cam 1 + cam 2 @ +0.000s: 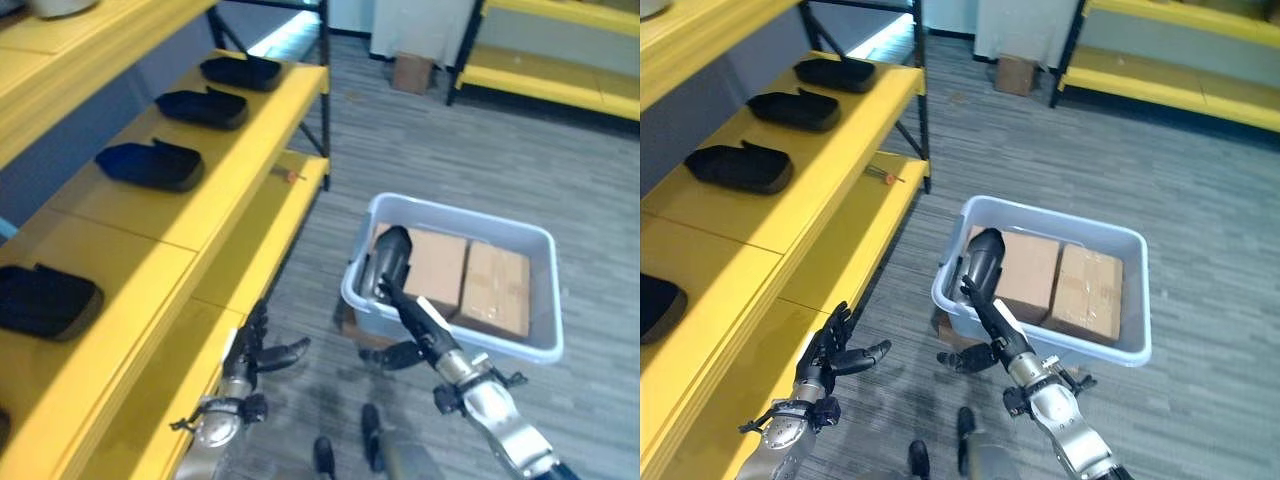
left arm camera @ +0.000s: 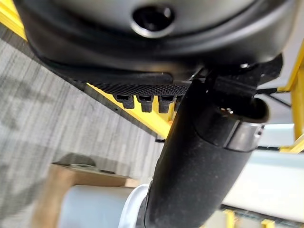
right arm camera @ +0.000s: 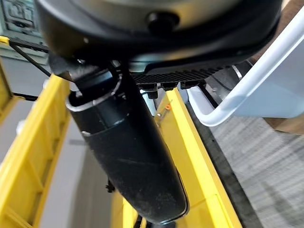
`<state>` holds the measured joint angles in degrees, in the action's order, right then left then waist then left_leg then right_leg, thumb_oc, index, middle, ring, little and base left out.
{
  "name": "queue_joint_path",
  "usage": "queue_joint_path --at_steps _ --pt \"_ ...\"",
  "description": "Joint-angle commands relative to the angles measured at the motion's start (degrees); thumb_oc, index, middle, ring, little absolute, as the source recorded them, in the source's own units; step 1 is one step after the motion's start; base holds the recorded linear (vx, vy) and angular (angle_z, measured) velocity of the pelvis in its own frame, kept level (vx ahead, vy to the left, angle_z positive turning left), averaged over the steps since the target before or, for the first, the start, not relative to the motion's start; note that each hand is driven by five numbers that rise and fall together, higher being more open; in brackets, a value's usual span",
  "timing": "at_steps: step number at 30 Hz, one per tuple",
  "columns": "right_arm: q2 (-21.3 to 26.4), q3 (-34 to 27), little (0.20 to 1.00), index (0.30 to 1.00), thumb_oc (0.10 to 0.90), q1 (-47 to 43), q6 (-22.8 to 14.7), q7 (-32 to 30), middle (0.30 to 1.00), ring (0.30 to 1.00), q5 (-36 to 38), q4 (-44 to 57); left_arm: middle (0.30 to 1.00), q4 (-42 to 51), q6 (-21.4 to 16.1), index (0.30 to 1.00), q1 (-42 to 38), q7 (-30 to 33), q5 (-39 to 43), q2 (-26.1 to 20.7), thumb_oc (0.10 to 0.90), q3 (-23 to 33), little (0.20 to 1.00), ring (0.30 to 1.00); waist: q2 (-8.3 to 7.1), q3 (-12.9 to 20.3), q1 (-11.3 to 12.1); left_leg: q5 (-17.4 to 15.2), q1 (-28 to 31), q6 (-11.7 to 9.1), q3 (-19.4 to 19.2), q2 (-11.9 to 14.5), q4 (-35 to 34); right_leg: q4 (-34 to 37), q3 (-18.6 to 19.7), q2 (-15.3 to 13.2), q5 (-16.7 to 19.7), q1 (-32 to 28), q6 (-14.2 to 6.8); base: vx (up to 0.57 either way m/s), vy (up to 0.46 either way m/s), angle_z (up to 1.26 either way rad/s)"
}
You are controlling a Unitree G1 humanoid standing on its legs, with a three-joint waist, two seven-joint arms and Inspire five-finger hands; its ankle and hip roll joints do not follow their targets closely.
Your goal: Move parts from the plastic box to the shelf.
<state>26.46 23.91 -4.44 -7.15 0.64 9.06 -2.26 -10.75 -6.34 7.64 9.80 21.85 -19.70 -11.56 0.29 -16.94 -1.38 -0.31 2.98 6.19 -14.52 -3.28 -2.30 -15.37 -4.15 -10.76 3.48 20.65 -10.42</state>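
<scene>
Parts [image 1: 150, 165] line shelf [image 1: 230, 190] beside box [image 1: 455, 345].

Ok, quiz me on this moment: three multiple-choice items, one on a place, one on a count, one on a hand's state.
1. Where is the black part by the right robot hand?
A. On the shelf
B. In the plastic box
C. On the floor

2. How many cardboard boxes lie in the plastic box?
A. One
B. Four
C. Two

3. The left robot hand is:
A. Open, holding nothing
B. Shut on a black part
C. Gripping the box rim

Answers:
1 B: the right robot hand is open by the black part in the plastic box.
2 C: two cardboard boxes lie side by side.
3 A: the left robot hand has spread fingers beside the shelf.
</scene>
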Motion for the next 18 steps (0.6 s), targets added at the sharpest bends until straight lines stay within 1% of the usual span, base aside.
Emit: queue_joint_path --at_steps 1,3,4,5,6,7,10,11,13,14,15,16,17,18 --pt "-2.4 -1.9 1.000 1.000 0.900 -4.1 -4.3 -2.4 1.000 1.000 -1.7 5.2 1.000 6.2 -4.7 1.000 0.1 0.6 -1.0 -2.0 0.900 2.4 1.000 1.000 -2.13 2.1 1.0 -3.4 0.5 -2.0 7.0 0.0 2.0 11.4 -6.0 -2.8 12.0 -5.4 -0.6 0.17 -0.064 -0.49" --pt "-2.4 -2.0 1.000 1.000 0.900 -4.1 -4.3 -2.4 1.000 1.000 -1.7 5.2 1.000 6.2 -4.7 1.000 0.1 0.6 -1.0 -2.0 0.900 2.4 1.000 1.000 -2.07 2.0 0.9 -3.4 0.6 -2.0 7.1 0.0 2.0 11.7 -6.2 -2.8 12.2 -5.7 -0.7 0.13 -0.050 -0.17" --pt "-2.1 -2.8 1.000 1.000 0.900 -2.7 -4.2 -2.0 1.000 1.000 -1.8 5.1 1.000 5.6 -4.5 1.000 -0.3 0.3 -1.6 -1.4 0.900 2.1 1.000 1.000 -3.12 2.9 0.9 -3.9 1.3 -2.5 7.8 -0.7 1.3 13.9 -8.4 -2.9 11.5 -7.8 -0.5 0.21 -0.097 0.18" --pt "-1.9 -2.8 1.000 1.000 0.900 -2.8 -4.1 -2.0 1.000 1.000 -1.9 5.0 1.000 5.4 -4.3 1.000 -0.7 0.3 -2.0 -1.3 0.900 1.9 1.000 1.000 -3.42 3.2 0.9 -3.8 1.4 -2.7 8.0 -0.7 0.8 13.6 -8.6 -3.0 12.5 -7.7 -0.6 0.28 -0.129 0.35" --pt "-1.7 -3.0 1.000 1.000 0.900 -2.8 -4.1 -2.3 1.000 1.000 -2.0 5.3 1.000 5.5 -4.5 1.000 -1.1 0.5 -1.9 -1.1 0.900 1.9 1.000 1.000 -3.50 3.7 0.8 -3.7 1.5 -3.0 8.5 -0.6 0.2 13.6 -9.3 -3.0 12.6 -7.8 -0.7 0.23 -0.117 0.61" --pt "-1.3 -3.5 1.000 1.000 0.900 -2.5 -4.2 -2.3 1.000 1.000 -2.0 5.6 1.000 5.4 -4.5 1.000 -1.4 0.7 -1.9 -0.9 0.900 1.7 1.000 1.000 -3.45 4.0 0.6 -3.6 1.6 -3.2 9.0 -0.2 0.0 12.9 -10.0 -2.7 11.8 -8.0 -0.4 0.22 -0.113 0.64" --pt "-1.1 -3.8 1.000 1.000 0.900 -2.4 -4.2 -2.5 1.000 1.000 -2.0 5.7 1.000 5.5 -4.5 1.000 -1.8 0.9 -1.7 -0.9 0.900 1.6 1.000 1.000 -3.35 4.0 0.3 -3.8 1.6 -3.4 9.5 0.1 0.1 12.2 -10.2 -2.6 11.2 -8.1 -0.2 0.12 -0.093 0.29" --pt "-0.8 -4.5 1.000 1.000 0.900 -2.0 -4.3 -3.0 1.000 1.000 -1.3 5.6 1.000 5.0 -4.6 1.000 -3.8 1.5 -1.1 -0.6 0.900 0.8 1.000 1.000 -3.25 3.9 -0.2 -4.2 1.3 -4.5 11.1 1.6 0.6 11.2 -10.6 -1.7 7.8 -8.7 0.8 0.19 -0.213 0.00" --pt "-0.2 -5.3 1.000 1.000 0.900 -1.2 -4.6 -3.5 1.000 1.000 -0.2 6.5 1.000 5.0 -4.6 1.000 -4.6 1.8 -0.6 -0.6 0.900 0.5 1.000 1.000 -3.37 4.2 -0.8 -4.6 0.9 -5.7 12.3 3.3 1.4 10.8 -11.9 -0.9 5.6 -9.1 1.7 0.24 -0.253 0.58" --pt "-0.2 -5.3 1.000 1.000 0.900 -1.2 -4.6 -3.5 1.000 1.000 -0.1 6.5 1.000 5.0 -4.6 1.000 -4.6 1.8 -0.6 -0.6 0.900 0.5 1.000 1.000 -3.33 4.2 -0.9 -4.7 0.9 -5.8 12.4 3.4 1.5 10.8 -12.0 -0.8 5.6 -9.1 1.7 0.18 -0.188 0.81" --pt "0.1 -5.3 1.000 1.000 0.900 -1.0 -4.7 -3.5 1.000 1.000 0.1 6.5 1.000 5.0 -4.7 1.000 -4.8 1.9 -0.5 -0.6 0.900 0.4 1.000 1.000 -3.47 4.1 -1.1 -5.5 0.1 -6.3 12.4 4.0 3.6 10.9 -12.0 -0.5 4.9 -9.3 2.2 0.11 -0.123 0.34" --pt "0.3 -5.2 1.000 1.000 0.900 -1.2 -4.6 -3.6 1.000 1.000 0.3 6.3 1.000 5.1 -4.8 1.000 -4.9 1.8 0.0 -0.5 0.900 0.3 1.000 1.000 -3.63 4.1 -1.1 -5.5 -1.2 -7.0 12.1 4.5 6.4 11.3 -12.0 -0.1 4.3 -9.7 2.7 0.14 -0.181 0.09" --pt "0.6 -5.1 1.000 1.000 0.900 -1.3 -4.8 -3.8 1.000 1.000 0.4 6.2 1.000 5.5 -4.9 1.000 -4.7 1.8 0.3 -0.4 0.900 0.4 1.000 1.000 -3.78 3.6 -0.9 -4.6 -3.8 -8.1 12.0 4.7 12.9 11.6 -11.9 0.6 3.7 -10.4 3.6 0.09 -0.147 0.04" --pt "0.9 -5.0 1.000 1.000 0.900 -1.7 -4.9 -4.0 1.000 1.000 0.6 6.0 1.000 5.6 -5.1 1.000 -4.8 1.7 0.7 -0.3 0.900 0.3 1.000 1.000 -4.12 2.7 -0.5 -3.3 -6.5 -8.7 12.3 4.3 18.4 11.7 -11.6 0.9 3.5 -11.0 4.2 0.06 -0.131 0.08"
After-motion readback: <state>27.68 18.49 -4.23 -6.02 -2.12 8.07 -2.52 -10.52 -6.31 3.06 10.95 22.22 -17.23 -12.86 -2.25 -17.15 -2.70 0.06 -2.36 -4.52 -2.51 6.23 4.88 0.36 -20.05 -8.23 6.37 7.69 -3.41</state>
